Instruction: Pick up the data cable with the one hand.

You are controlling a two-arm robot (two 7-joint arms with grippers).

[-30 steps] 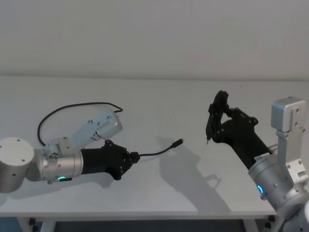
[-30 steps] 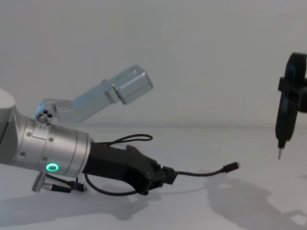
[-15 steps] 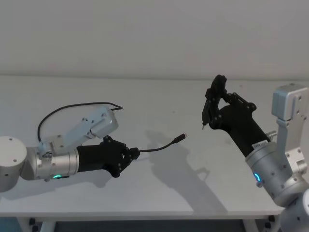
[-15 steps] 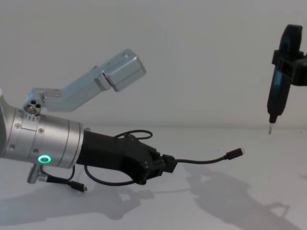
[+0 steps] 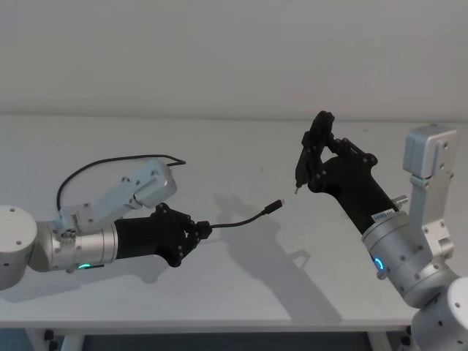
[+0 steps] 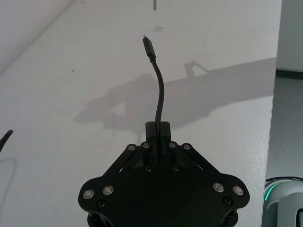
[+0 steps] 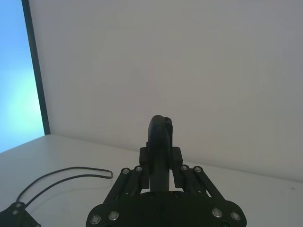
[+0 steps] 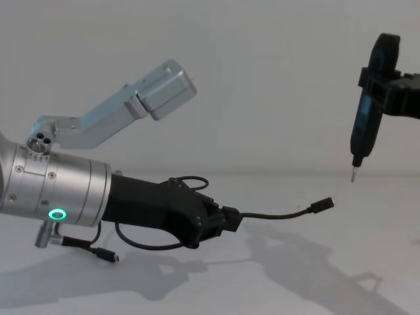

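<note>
since a second ago the left gripper (image 5: 206, 230) has lifted higher off the surface (image 5: 241, 292), carrying the data cable (image 5: 238, 220) with it, and the free plug (image 5: 274, 206) has risen and swung further toward the right gripper (image 5: 297, 186), which has itself come in closer and higher.

the left gripper's fingers (image 8: 226, 219) are clamped tight on the data cable a short way back from its plug end. in the left wrist view the cable (image 6: 160, 101) rises straight out from between the closed fingers (image 6: 158, 132) and curves gently to its metallic-tipped plug (image 6: 148, 46), which hangs in the air above the pale surface (image 6: 57, 94). in the chest view the plug (image 8: 322, 204) points toward the right, clear of the surface (image 8: 275, 275), with its shadow below.

behind the fingers, the rest of the cable trails back under the black gripper body and the silver wrist with its glowing green ring (image 8: 58, 214); a loop (image 8: 187, 181) shows behind the gripper, and the other plug (image 8: 105, 256) dangles under the wrist. in the head view a wide loop (image 5: 102, 167) of cable lies on the surface beyond the left arm.

the right gripper holds a slim dark upright tool (image 8: 366, 111) with a small pale tip (image 8: 352, 176), its fingers closed around it, raised well above the surface; the tip sits near the free plug but apart from it.
</note>
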